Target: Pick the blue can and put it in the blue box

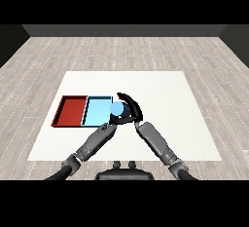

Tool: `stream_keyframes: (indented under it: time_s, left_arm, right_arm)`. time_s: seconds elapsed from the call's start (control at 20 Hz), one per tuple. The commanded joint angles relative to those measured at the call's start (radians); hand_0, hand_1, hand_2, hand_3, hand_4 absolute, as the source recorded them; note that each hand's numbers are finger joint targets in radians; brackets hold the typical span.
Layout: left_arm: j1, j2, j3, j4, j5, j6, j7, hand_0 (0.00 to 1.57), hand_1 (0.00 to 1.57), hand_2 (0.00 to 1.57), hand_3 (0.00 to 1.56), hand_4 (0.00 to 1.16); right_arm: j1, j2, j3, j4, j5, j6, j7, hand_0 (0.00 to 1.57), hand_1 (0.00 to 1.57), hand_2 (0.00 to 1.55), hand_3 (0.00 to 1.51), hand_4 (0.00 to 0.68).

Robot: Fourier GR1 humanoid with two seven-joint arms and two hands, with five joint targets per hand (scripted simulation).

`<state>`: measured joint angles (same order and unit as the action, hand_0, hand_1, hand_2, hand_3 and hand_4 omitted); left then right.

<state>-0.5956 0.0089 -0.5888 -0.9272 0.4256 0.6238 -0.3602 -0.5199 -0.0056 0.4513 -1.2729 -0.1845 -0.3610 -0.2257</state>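
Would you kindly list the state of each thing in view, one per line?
Blue can: held at the blue tray's right edge.
Right robot hand: curled round the can.
Left robot hand: by the can, fingers unclear.
Blue tray: nothing lying inside.
Red tray: nothing inside.

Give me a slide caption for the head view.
Right hand curled round the blue can at the light blue tray's right edge.
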Motion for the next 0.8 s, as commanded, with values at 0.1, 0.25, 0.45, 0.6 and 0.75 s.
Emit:
stream_keyframes:
  time_s: [0.1,0.25,0.45,0.6,0.75]
  left_arm:
    - [-0.003,-0.008,-0.007,-0.029,0.006,0.031,0.026,1.57,1.57,1.57,1.48,1.14]
    - [0.032,-0.009,0.001,0.026,0.008,-0.007,-0.055,1.57,1.57,1.57,1.49,1.15]
    - [0.032,-0.009,0.023,-0.003,0.003,0.002,-0.033,1.57,1.57,1.57,1.49,1.15]
    - [0.008,-0.008,0.082,0.043,0.020,-0.031,-0.022,1.57,1.57,1.57,1.49,1.14]
    - [0.075,0.002,0.069,-0.015,-0.013,0.019,-0.077,1.57,1.57,1.57,1.49,1.14]
  right_arm:
    - [0.025,0.004,-0.067,0.057,0.043,0.074,-0.061,0.00,0.00,0.00,0.00,0.000]
    - [0.001,0.006,-0.058,0.019,0.012,-0.004,-0.011,0.00,0.00,0.00,0.00,0.000]
    - [0.012,-0.018,-0.168,-0.034,-0.050,0.056,0.005,0.00,0.00,0.00,0.00,0.000]
    - [0.050,-0.043,-0.217,-0.156,-0.133,0.100,0.037,0.00,0.00,0.00,0.00,0.000]
    - [0.125,-0.094,-0.248,-0.263,-0.170,0.168,0.003,0.00,0.00,0.00,0.00,0.000]
